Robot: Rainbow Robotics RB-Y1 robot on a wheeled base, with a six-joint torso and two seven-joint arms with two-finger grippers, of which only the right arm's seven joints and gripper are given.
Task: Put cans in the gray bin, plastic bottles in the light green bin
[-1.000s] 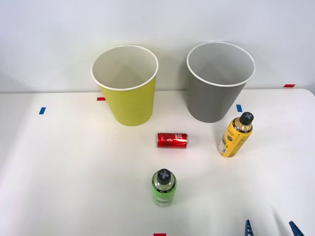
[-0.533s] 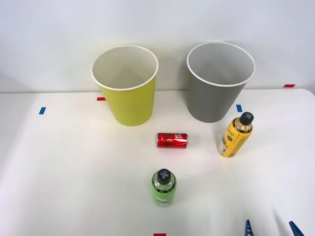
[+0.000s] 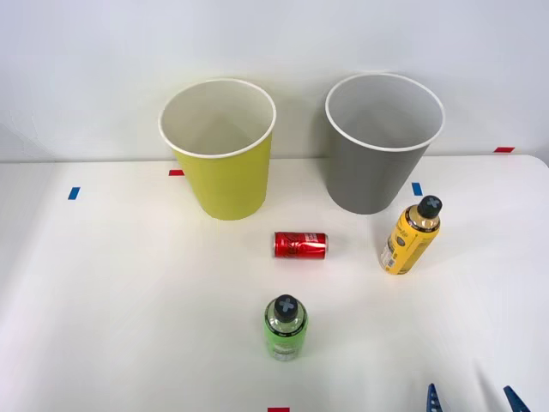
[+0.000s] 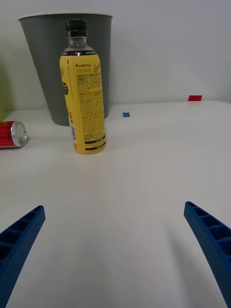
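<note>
On the smooth white table (image 3: 129,283), two large round tapered bins stand side by side at the far edge, against a plain pale wall. The light green bin (image 3: 225,176) sits to the robot's left, lime outside, white inside, with a thin white rim. The gray bin (image 3: 375,172) has matte gray walls and the same thin pale rim.

Near the table's middle, in front of the gap between the bins, a short red can (image 3: 300,245) lies on its side, a glossy metal cylinder with one silver end turned toward the wrist camera. Just in front of the gray bin and a little to its right stands the yellow-orange bottle (image 3: 411,236), upright, a rounded plastic body wrapped in a printed label and topped by a ribbed black screw cap. The green bottle (image 3: 285,328) stands upright nearer the robot, well apart from the bins, translucent bright green with a black cap.

The right gripper (image 3: 473,400) hovers low at the table's near right edge, its jaws spread wide and holding nothing. Its blue ribbed fingers (image 4: 19,245) taper to wedge-like tips, with the yellow-orange bottle ahead of them.

Small blue and red tape marks (image 3: 74,193) dot the tabletop.
</note>
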